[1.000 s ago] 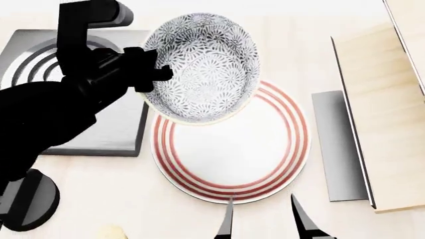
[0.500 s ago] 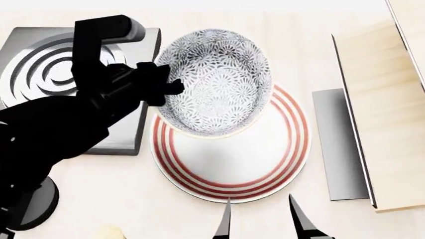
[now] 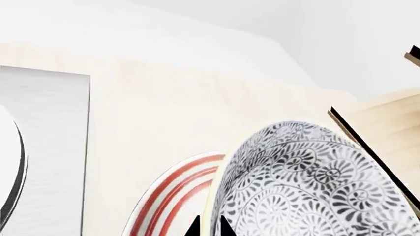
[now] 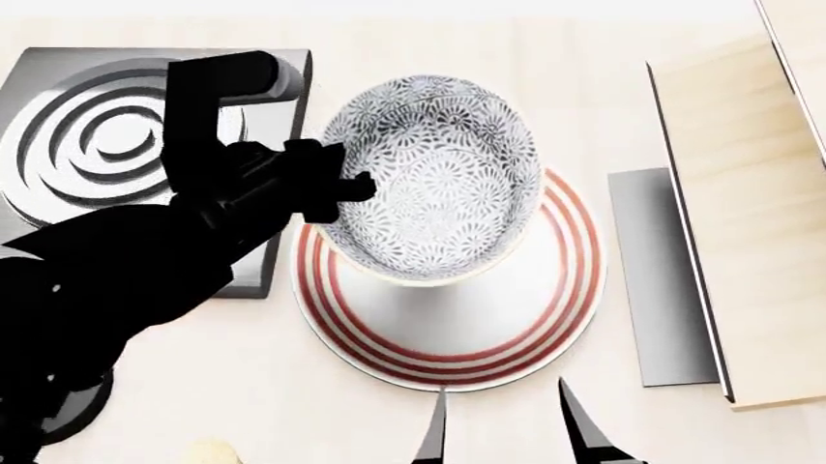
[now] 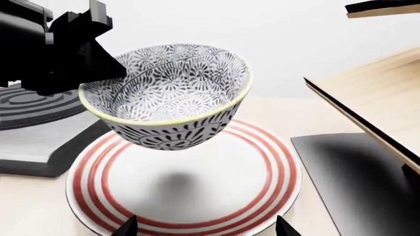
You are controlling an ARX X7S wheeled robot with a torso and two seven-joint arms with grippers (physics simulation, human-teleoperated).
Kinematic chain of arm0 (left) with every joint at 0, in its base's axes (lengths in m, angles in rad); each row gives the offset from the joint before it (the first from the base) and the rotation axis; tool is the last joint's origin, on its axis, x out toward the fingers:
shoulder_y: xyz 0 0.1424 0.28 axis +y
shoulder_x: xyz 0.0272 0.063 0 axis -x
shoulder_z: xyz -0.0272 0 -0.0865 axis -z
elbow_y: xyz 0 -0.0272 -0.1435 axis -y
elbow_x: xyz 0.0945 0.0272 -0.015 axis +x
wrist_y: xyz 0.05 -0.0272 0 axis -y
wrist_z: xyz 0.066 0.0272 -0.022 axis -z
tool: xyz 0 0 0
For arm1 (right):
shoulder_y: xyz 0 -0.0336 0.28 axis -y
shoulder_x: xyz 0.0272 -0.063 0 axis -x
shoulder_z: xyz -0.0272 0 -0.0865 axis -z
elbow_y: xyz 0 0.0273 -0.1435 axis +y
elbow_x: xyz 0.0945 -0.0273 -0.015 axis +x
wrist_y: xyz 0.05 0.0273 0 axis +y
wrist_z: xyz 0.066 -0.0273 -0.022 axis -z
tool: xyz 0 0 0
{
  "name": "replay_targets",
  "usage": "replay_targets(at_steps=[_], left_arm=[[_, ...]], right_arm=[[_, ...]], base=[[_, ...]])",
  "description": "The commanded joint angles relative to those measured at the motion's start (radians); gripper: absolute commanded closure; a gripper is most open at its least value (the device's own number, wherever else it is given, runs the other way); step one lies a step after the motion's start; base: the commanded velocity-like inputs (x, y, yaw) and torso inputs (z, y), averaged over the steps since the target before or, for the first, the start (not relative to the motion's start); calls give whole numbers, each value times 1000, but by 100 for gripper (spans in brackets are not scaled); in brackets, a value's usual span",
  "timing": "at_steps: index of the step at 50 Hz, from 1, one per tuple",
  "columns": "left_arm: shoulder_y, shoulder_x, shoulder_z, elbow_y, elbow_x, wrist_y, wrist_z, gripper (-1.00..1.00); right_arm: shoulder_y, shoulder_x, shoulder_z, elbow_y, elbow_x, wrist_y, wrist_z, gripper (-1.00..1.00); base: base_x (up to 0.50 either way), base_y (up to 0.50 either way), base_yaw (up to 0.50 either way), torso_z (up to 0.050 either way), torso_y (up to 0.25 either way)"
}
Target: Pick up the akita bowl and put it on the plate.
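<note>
1. From the head view, we see our left hand (image 4: 339, 188) clamped on the near-left rim of the bowl (image 4: 432, 179), which hangs in the air over the far part of the plate (image 4: 452, 329). The bowl is tilted slightly, its patterned inside facing up. The plate lies flat on the pale wooden surface (image 4: 258, 387), just beside a grey stove burner (image 4: 91, 135) on the left. A flat grey panel (image 4: 659, 280) lies to the right of the plate, with a wooden board (image 4: 749, 213) beyond it. The 2 fingertips of our right hand (image 4: 504, 430) show at the lower edge, spread apart and holding nothing, near the plate's front rim.

2. From the left wrist view, we see the bowl (image 3: 308, 182) close up with its pale rim, and the red rings of the plate (image 3: 170, 196) behind it. 2 dark fingertips (image 3: 226, 228) sit on either side of the bowl's rim.

3. From the right wrist view, we see the bowl (image 5: 170, 96) clear of the plate (image 5: 190, 187), with its shadow on the white centre below. The left hand (image 5: 98, 64) grips its rim on the burner (image 5: 33, 110) side. The tips of our right hand (image 5: 204, 227) stand wide apart at the lower edge.
</note>
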State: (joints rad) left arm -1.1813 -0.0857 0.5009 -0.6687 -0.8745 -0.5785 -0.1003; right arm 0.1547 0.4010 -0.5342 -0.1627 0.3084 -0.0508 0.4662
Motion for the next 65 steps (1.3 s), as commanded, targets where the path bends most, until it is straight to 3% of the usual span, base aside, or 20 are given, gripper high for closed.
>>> replay_targets(at_steps=[1, 43, 44, 45, 46, 59, 60, 65], left_arm=[[14, 16, 1, 5, -11, 28, -6, 100], [17, 41, 61, -37, -43, 64, 1, 100], [16, 42, 62, -39, -43, 63, -3, -100], [15, 41, 64, -41, -49, 59, 10, -100], [16, 41, 66, -41, -45, 64, 1, 100], [12, 37, 81, -51, -49, 78, -15, 100], [11, 37, 81, -54, -52, 79, -12, -100], [12, 34, 86, -55, -53, 84, -17, -100]], right_arm=[[0, -1, -3, 5, 0, -3, 0, -100], [1, 3, -7, 7, 7, -7, 1, -100], [0, 4, -7, 5, 6, -7, 2, -100], [0, 4, -7, 5, 7, -8, 2, -100], [0, 4, -7, 6, 7, -9, 2, -100], [2, -1, -14, 20, 3, -15, 0, -100], [1, 0, -14, 19, 3, -14, 0, -100], [0, 0, -15, 20, 3, -16, -1, -100]], base=[[0, 0, 0, 0, 0], [0, 0, 0, 0, -13], [0, 0, 0, 0, 0], [0, 0, 0, 0, 0], [0, 0, 0, 0, 0], [0, 0, 0, 0, 0], [0, 0, 0, 0, 0], [0, 0, 0, 0, 0]])
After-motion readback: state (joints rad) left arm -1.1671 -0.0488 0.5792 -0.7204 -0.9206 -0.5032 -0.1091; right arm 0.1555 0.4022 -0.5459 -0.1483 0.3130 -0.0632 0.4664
